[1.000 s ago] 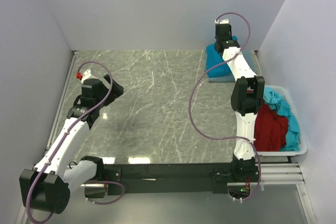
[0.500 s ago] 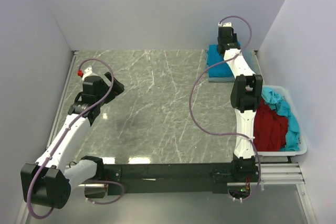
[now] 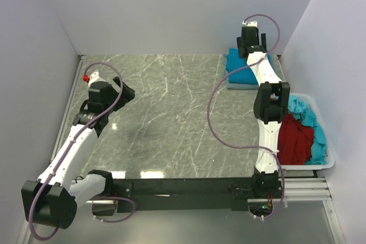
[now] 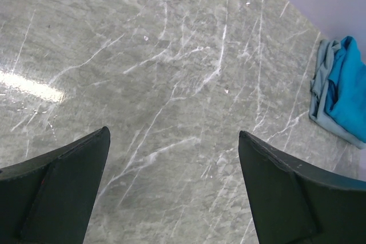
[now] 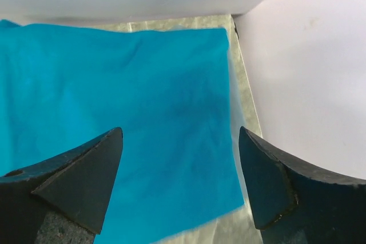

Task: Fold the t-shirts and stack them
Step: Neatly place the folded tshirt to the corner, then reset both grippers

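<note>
Above the folded teal-blue t-shirt (image 5: 137,95) the right gripper (image 5: 180,134) hangs, jaws wide, and the left gripper (image 4: 174,134) likewise over the table (image 4: 143,44).

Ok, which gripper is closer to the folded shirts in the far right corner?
Right. The right gripper hangs open just above the folded shirts. The left gripper is open across the table, near its left edge.
</note>
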